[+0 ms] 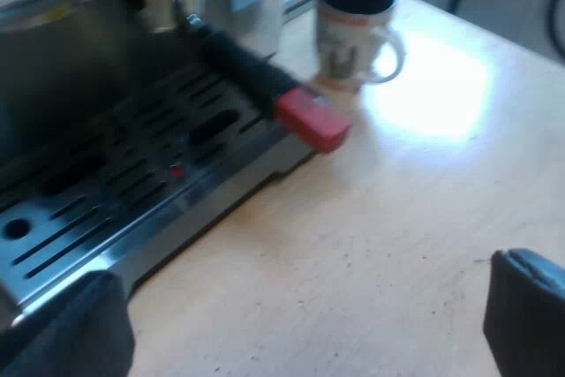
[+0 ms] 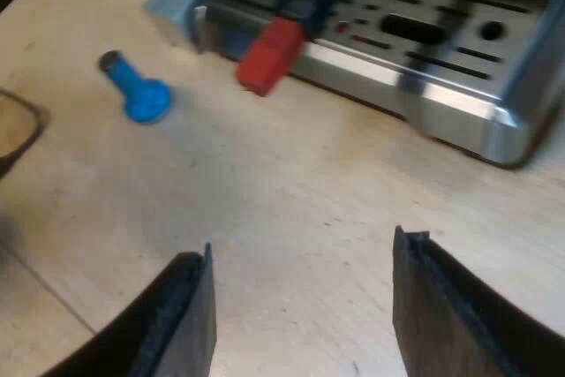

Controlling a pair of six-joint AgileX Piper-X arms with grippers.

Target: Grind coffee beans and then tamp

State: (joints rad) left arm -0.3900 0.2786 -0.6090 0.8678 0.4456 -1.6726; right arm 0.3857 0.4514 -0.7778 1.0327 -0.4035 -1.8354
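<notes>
The holder's dark handle sticks out from the espresso machine's front over the slotted drip tray, ending in a red tip. A white mug stands on the wooden table beside the machine. My left gripper is open, low over the table at the tray's edge, nothing between its fingers. In the right wrist view the red tip reaches past the tray's edge. A blue tamper lies on its side on the table. My right gripper is open over bare table, short of the handle.
Light wooden table spreads between both grippers and the machine. A dark-rimmed object sits at the table's edge near the tamper. A bright patch of light falls on the table by the mug.
</notes>
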